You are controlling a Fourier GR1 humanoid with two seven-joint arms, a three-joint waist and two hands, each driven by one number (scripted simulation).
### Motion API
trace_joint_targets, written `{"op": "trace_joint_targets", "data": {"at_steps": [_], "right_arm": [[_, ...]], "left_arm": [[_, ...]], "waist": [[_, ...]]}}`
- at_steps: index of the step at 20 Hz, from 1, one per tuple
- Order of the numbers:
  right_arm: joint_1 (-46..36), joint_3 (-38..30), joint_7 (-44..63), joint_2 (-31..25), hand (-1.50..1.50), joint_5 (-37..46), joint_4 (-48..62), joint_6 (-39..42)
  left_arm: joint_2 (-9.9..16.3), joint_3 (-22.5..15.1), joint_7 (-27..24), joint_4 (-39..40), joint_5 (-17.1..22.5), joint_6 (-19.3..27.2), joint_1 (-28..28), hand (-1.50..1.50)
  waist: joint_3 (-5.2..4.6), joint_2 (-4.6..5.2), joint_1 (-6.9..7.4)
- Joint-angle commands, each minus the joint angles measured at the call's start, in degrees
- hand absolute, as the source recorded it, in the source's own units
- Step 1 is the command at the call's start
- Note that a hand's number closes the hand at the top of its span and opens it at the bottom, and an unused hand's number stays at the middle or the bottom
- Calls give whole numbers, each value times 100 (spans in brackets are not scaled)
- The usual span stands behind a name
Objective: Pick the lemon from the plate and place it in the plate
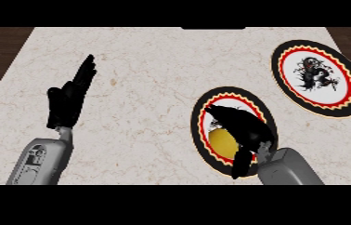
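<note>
The pale marbled table (158,80) is filling nearly everything I can see, with a dark strip of room showing past its corners. Taking the near plate (203,109) as landmark, a second plate (282,75) is lying well apart, beyond it to the right. The left robot hand (68,101) is resting far to its left, fingers straight. The right robot hand (243,126) is curving over the lemon (221,142), which is sitting on the near plate; I cannot tell whether it is holding it. Being round, the lemon could roll aside if the fingers are closing off-centre.
</note>
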Motion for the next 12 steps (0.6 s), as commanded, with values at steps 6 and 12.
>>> {"op": "trace_joint_targets", "data": {"at_steps": [6,12], "right_arm": [[175,-86,-981,116,150,815,420,-750],[-82,-665,-1504,-31,150,851,737,-615]], "left_arm": [[-330,38,14,-115,-320,84,111,0],[-417,77,-52,-319,-408,-27,382,0]], "waist": [[1,-1,0],[1,-5,16]]}}
